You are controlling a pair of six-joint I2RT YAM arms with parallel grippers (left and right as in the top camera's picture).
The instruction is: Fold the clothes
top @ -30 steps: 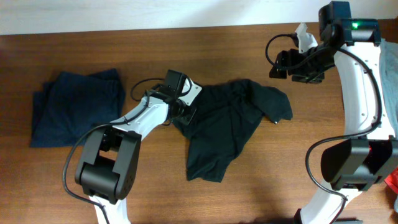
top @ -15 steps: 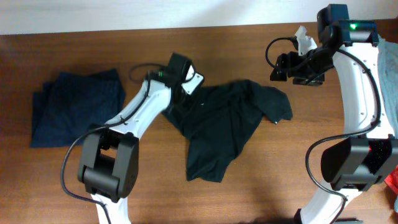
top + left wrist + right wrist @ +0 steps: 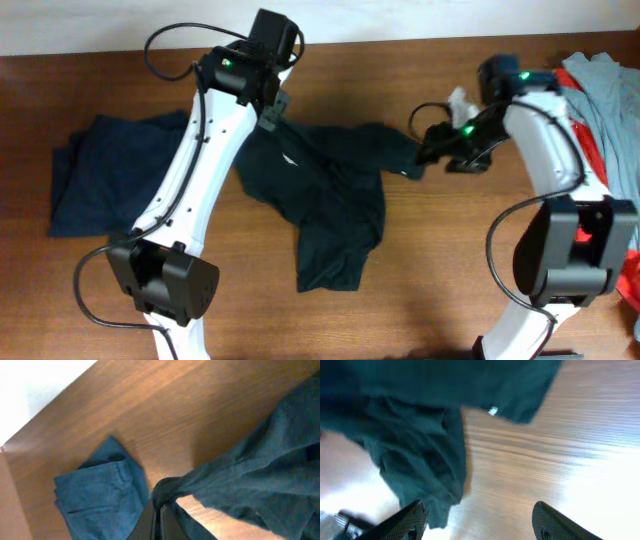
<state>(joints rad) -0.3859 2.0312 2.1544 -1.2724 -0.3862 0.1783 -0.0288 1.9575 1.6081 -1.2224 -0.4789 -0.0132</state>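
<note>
A dark green shirt (image 3: 335,205) lies crumpled mid-table, its upper left edge lifted off the wood. My left gripper (image 3: 271,108) is raised above that edge and shut on a bunch of the fabric. In the left wrist view the pinched cloth (image 3: 167,487) rises from the shut left gripper (image 3: 161,512) and the shirt (image 3: 265,472) hangs away to the right. My right gripper (image 3: 424,151) is open beside the shirt's right sleeve (image 3: 398,158). The right wrist view shows the sleeve (image 3: 415,445) ahead of the open fingers (image 3: 409,521), with bare wood across the right gripper (image 3: 477,521).
A folded blue garment (image 3: 120,180) lies at the table's left, also seen below the left wrist as folded blue garment (image 3: 100,500). A heap of grey and red clothes (image 3: 600,85) sits at the back right. The table's back edge (image 3: 400,42) meets a white wall.
My left gripper shut on the shirt's upper left edge and lifted it up and back. The shirt stretched leftward. My right arm came down and left to the sleeve, its jaws narrowing slightly.
</note>
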